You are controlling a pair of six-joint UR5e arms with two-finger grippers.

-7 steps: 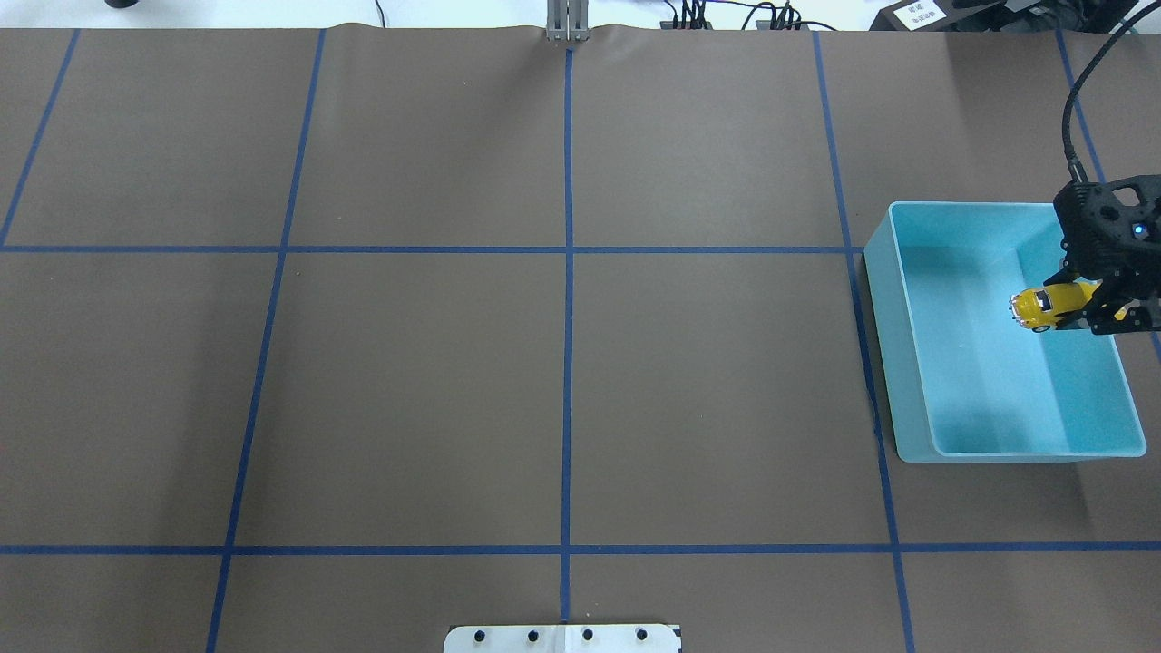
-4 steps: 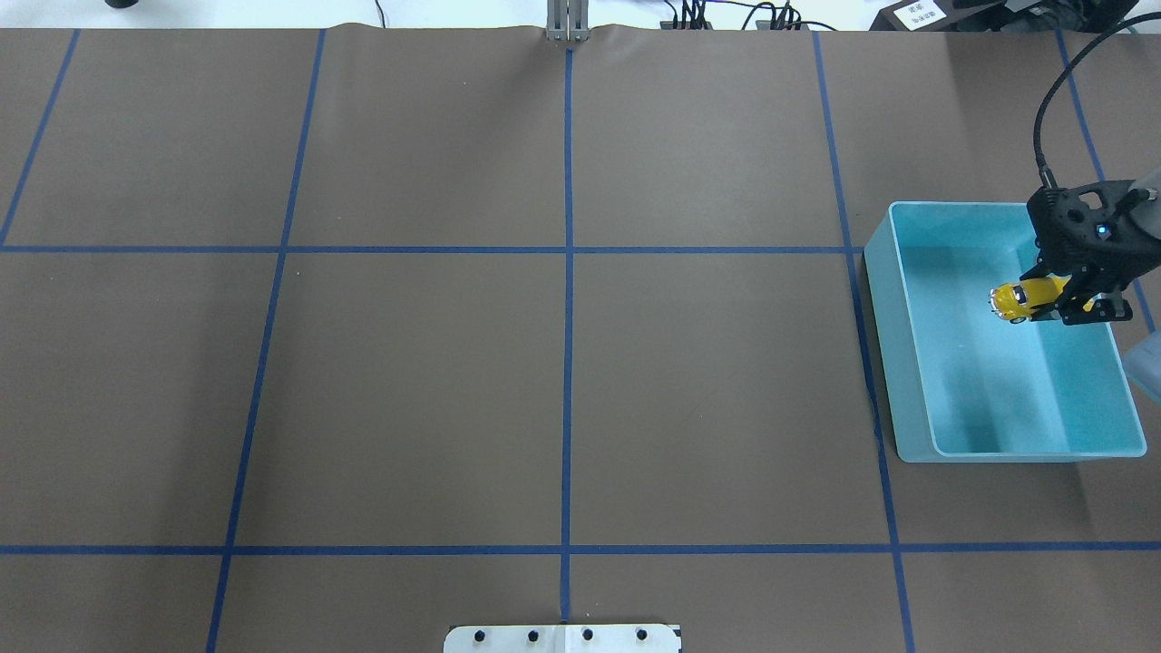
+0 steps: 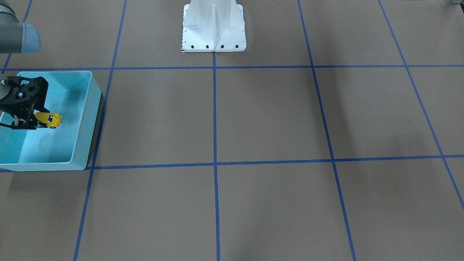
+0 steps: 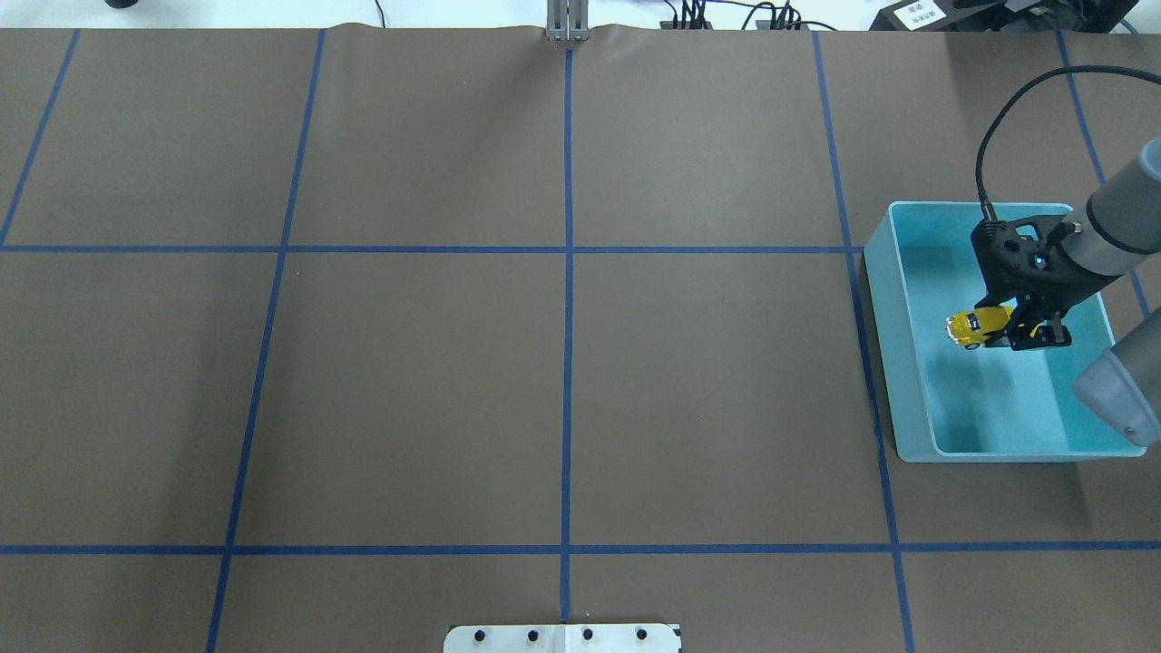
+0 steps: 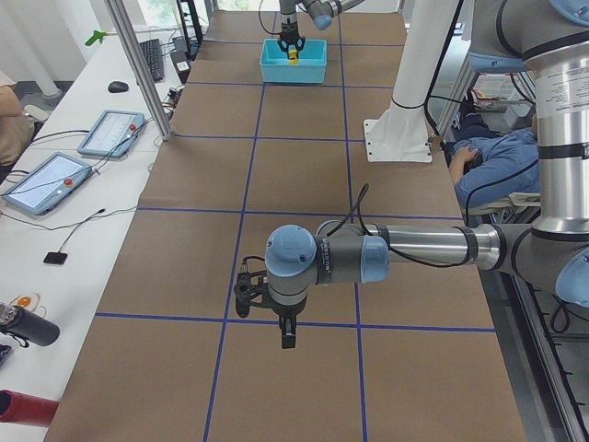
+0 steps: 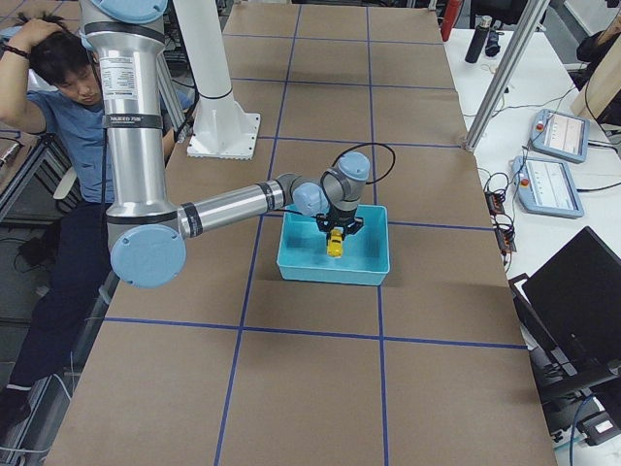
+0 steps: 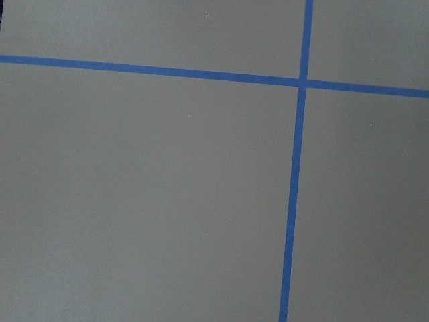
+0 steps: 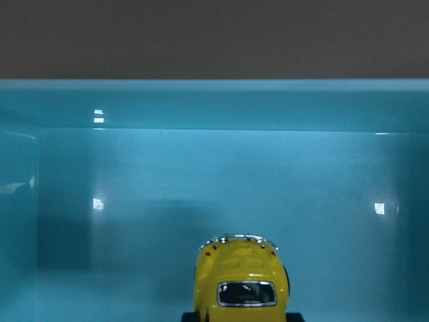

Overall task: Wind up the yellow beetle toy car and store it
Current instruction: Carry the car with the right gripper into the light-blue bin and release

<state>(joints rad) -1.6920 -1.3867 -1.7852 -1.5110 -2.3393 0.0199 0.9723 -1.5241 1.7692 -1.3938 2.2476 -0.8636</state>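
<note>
Within right end effector (image 4: 1021, 329), seemingly: yellow car (image 4: 972, 327)

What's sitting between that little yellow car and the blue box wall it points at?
Nothing. In the right wrist view, only bare turquoise floor shows between the yellow beetle toy car and the bin wall ahead of it.

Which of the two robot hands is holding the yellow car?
The right hand, over the turquoise bin, grips the yellow beetle toy car; the left hand hangs over the table.
</note>
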